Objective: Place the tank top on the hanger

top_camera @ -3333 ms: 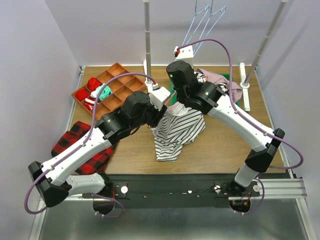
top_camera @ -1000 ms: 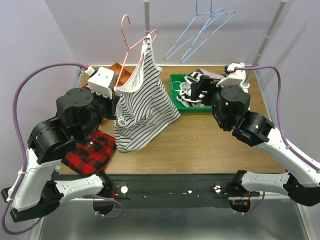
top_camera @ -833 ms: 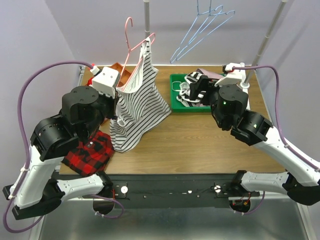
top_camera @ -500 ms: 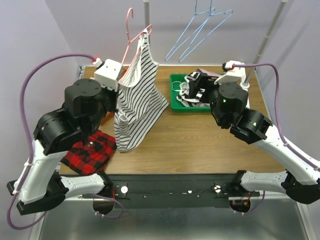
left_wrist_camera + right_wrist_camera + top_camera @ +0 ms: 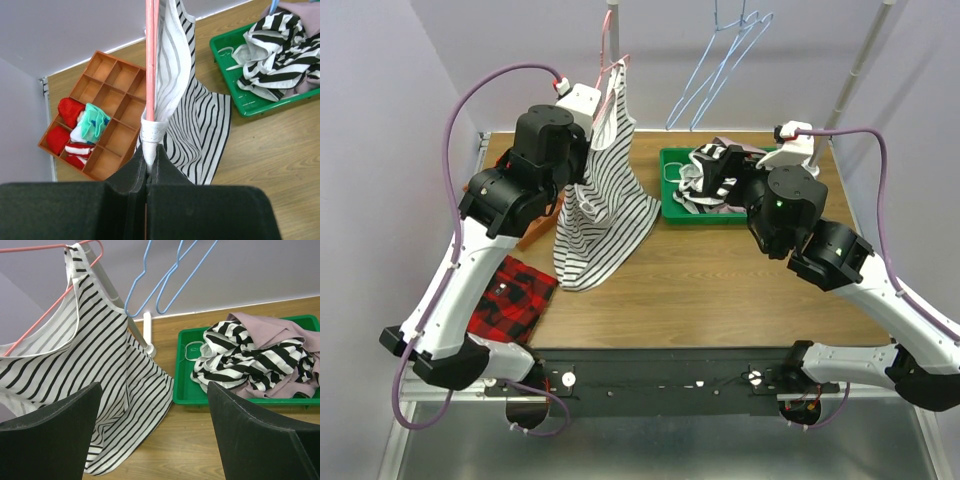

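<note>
**Left pincer holding hanger with top on it, right pincer open**

Left pincer (image 5: 148,161) is clamping shut on the pink hanger (image 5: 150,60), gripping the wire right below where the top's white hem is wrapping around it. Can't tell if any cloth is being pinched as well. The left arm is holding the hanger up high at the back left of the worktop (image 5: 740,285).

The top (image 5: 605,200) is hanging off the hanger, with one narrow strap looping over the hanger's upper corner. Its body is draping down at a slant and its lower edge is lying on the worktop.

Right pincer (image 5: 153,387) is standing wide open and holding nothing. It is hovering above the worktop, facing the top and the green tray (image 5: 670,195).

The tray is sitting at the back right, just beside the top's hem. It is holding a bold black-and-white garment (image 5: 240,360), with a mauve garment (image 5: 270,330) lying over it.

Two blue hangers (image 5: 720,60) are hanging behind the tray, apart from the pink one.

An orange divider box (image 5: 115,100) is sitting behind the top at the back left, with red and teal items in its left cells. A red plaid cloth (image 5: 515,300) is lying at the front left, near the left arm.
</note>
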Robot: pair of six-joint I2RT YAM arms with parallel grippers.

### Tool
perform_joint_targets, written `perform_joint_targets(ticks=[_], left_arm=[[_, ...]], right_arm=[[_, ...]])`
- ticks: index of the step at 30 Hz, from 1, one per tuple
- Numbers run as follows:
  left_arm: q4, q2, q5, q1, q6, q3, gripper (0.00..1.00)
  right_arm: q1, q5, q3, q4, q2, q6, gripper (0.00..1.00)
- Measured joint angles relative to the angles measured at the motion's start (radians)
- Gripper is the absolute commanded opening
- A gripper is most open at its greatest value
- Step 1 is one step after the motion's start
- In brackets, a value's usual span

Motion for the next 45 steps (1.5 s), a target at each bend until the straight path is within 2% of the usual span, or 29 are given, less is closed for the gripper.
perform_joint_targets(ticks=[4,11,21,45], left_arm=[[0.033,0.026,0.05,0.029,-0.001,0.023,0.0],[0.069,0.15,0.114,0.067,-0.009,0.156,0.0],[0.095,0.275,0.127,0.079,-0.022,0.323,0.0],[0.167,0.543,0.18,0.109,-0.039,0.52,0.0]], right_arm=[[0.0,-0.008,0.0,-0.002,-0.001,0.003,0.93],[0.0,-0.023,0.0,-0.011,-0.001,0.011,0.93],[0.0,-0.043,0.0,-0.034,-0.001,0.025,0.93],[0.0,-0.093,0.0,-0.044,0.0,0.051,0.93]])
